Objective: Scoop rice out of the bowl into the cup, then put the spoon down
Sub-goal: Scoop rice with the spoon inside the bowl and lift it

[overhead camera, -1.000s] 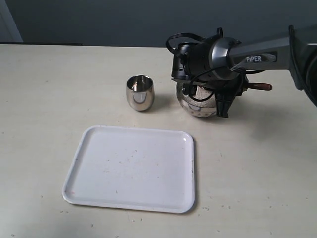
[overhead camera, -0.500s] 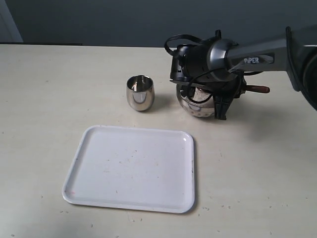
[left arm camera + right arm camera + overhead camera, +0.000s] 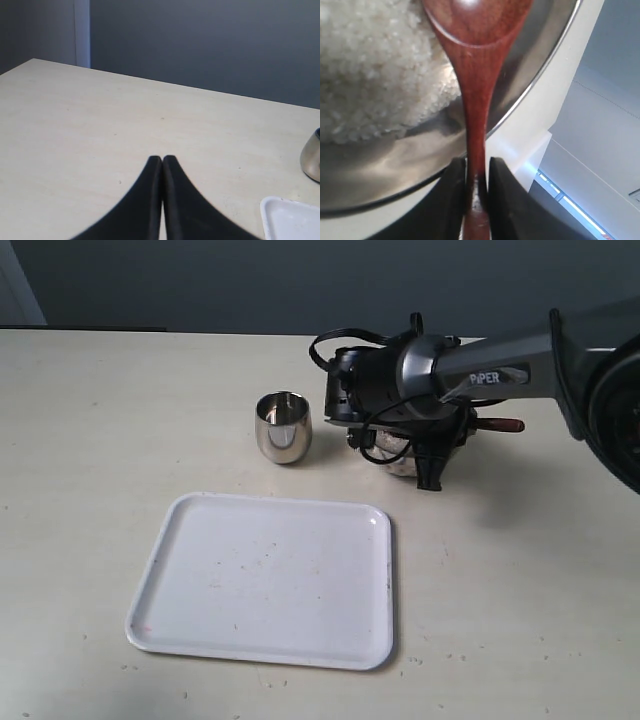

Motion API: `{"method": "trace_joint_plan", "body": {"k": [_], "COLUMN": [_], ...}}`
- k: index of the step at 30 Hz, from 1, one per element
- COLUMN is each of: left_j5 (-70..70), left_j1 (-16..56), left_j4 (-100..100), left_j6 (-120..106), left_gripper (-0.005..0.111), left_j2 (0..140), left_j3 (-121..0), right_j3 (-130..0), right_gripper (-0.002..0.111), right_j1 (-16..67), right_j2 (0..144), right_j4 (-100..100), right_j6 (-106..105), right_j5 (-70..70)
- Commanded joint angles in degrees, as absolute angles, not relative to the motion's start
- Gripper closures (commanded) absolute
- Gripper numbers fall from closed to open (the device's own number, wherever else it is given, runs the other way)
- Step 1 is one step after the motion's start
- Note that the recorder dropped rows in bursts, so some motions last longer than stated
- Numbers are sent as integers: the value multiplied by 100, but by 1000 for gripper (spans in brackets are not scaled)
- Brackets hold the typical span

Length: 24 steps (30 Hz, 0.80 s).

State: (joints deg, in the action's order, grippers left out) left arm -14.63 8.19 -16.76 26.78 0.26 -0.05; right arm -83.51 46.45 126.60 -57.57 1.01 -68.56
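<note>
My right gripper (image 3: pixel 476 167) is shut on the handle of the reddish-brown wooden spoon (image 3: pixel 475 75). The spoon's oval end hovers over the steel bowl (image 3: pixel 380 170), beside the white rice (image 3: pixel 375 75), and I see no grains in it. In the exterior view the right wrist covers most of the bowl (image 3: pixel 402 458), and the spoon's handle tip (image 3: pixel 503 425) pokes out to the right. The small steel cup (image 3: pixel 283 426) stands upright to the left of the bowl, a short gap away. My left gripper (image 3: pixel 162 159) is shut and empty over bare table, with the cup (image 3: pixel 312 160) at the frame's edge.
A white rectangular tray (image 3: pixel 270 580) lies in front of the cup and bowl, empty apart from a few specks; its corner (image 3: pixel 290 220) shows in the left wrist view. The right arm (image 3: pixel 520 360) reaches in from the right over the beige table (image 3: pixel 100 440).
The right arm has shifted left toward the cup, taking the spoon with it; the handle tip has moved left and the wrist now covers more of the bowl.
</note>
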Motion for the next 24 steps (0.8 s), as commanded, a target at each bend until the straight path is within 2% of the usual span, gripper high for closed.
{"method": "trace_joint_plan", "body": {"k": [1,11,24], "left_j5": [-1416,-1416,-1416], "left_j1": [809,809,809], "left_j4": [-1679,-1679,-1679], "left_j6": [2688,2688,2688], "left_gripper": [106,106,106], "left_j2": [0,0,0], "left_j3": [0,0,0], "right_j3": [-8364,-8374,-8374], "right_gripper": [109,109,109], "right_j1": [4705,4705,4645], "right_j2": [12644,12644,12656], "right_j4": [-5794,-5769,-6750], "right_j6": [69,-183,309], "right_j5": [-6707,-6500,-6827]}}
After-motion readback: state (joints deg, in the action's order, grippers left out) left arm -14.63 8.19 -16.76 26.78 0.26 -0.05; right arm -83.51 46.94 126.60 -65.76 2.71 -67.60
